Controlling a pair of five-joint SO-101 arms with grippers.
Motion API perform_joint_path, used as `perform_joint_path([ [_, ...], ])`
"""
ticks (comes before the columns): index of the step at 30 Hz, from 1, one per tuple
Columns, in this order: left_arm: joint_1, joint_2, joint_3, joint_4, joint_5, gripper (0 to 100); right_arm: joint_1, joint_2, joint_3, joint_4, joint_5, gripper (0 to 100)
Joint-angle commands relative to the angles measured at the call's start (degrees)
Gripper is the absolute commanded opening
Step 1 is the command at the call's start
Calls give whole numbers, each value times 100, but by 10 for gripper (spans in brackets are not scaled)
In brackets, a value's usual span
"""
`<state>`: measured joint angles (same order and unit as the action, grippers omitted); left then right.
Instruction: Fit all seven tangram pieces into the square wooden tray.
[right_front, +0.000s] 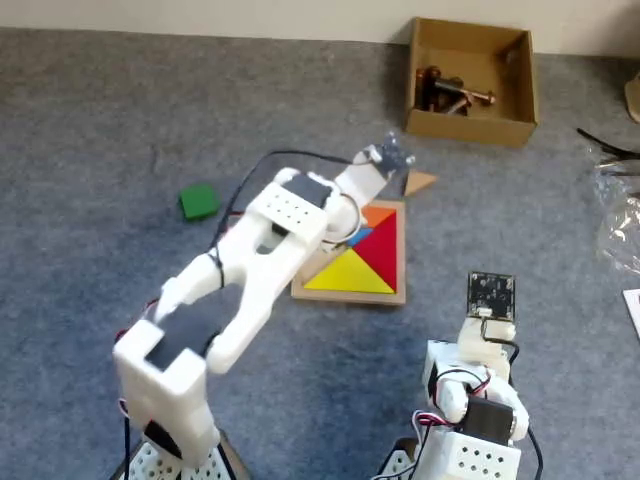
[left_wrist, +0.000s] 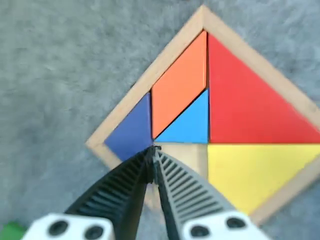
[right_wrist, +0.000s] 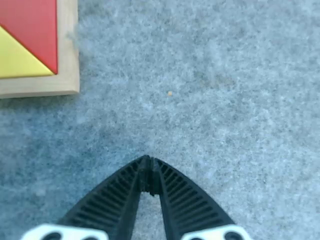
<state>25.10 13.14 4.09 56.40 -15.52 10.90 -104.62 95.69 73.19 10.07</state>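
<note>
Tray (right_front: 350, 293) mid-tabletop. Five pieces seated in it: red triangle (left_wrist: 250, 95), yellow triangle (left_wrist: 255, 170), orange parallelogram (left_wrist: 180, 85), light-blue triangle (left_wrist: 192, 125), dark-blue triangle (left_wrist: 131, 132). One bare patch (left_wrist: 186, 155) of tray floor between yellow and dark-blue, bordering light-blue.

Left pincer (left_wrist: 152, 151) pressed together, nothing in it. Tips over the tray where dark-blue, light-blue and the bare patch meet; touching or hovering, cannot tell.

Green piece (right_front: 198, 201) loose on tabletop toward the left edge, well apart from tray. Tan triangle (right_front: 421, 182) loose just off the tray's far corner.

Right pincer (right_wrist: 149, 167) pressed together, empty, over bare tabletop toward the near edge. A tray corner is near it but apart.

Cardboard box (right_front: 465, 125) at far edge, small brownish items inside.
</note>
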Motion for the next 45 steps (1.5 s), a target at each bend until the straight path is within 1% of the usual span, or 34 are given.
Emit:
perform_joint_path([
  [1,119,-954,-180,475,44,7,57,-57,629,-171,-44,9],
  [6,84,-1393,-180,1011,44,7,57,-57,629,-171,-44,9],
  [8,-154,-1481,-242,1240,44,7,57,-57,629,-171,-44,9],
  [16,-1877,-2053,-198,2084,26,8,57,-57,629,-171,-44,9],
  [18,-2246,-2088,-207,2303,-325,8,57,-57,629,-171,-44,9],
  [21,-2642,-2053,-180,2585,-1292,8,57,-57,629,-171,-44,9],
  [24,-3002,-2044,-180,2567,-2119,9,57,-57,629,-171,-44,9],
  [25,-3099,-2035,-180,2488,-2330,19,57,-57,629,-171,-44,9],
  [27,-3240,-2026,-180,2347,-2391,70,57,-57,629,-171,-44,9],
  [29,-3345,-1930,-180,2233,-2084,139,57,-57,629,-171,-44,9],
  [30,-3398,-1833,-180,2180,-1749,162,57,-57,629,-171,-44,9],
  [32,-3486,-1560,-189,2004,-826,160,57,-57,629,-171,-44,9],
  [34,-3486,-1235,-251,1829,-132,149,57,-57,629,-171,-44,9],
  [37,-3459,-760,-400,1547,501,163,57,-57,629,-171,-44,9],
  [40,-3486,-268,-831,1503,1116,204,57,-57,629,-171,-44,9],
  [45,-3459,620,-1692,1503,2532,267,57,-57,629,-171,-44,9],
])
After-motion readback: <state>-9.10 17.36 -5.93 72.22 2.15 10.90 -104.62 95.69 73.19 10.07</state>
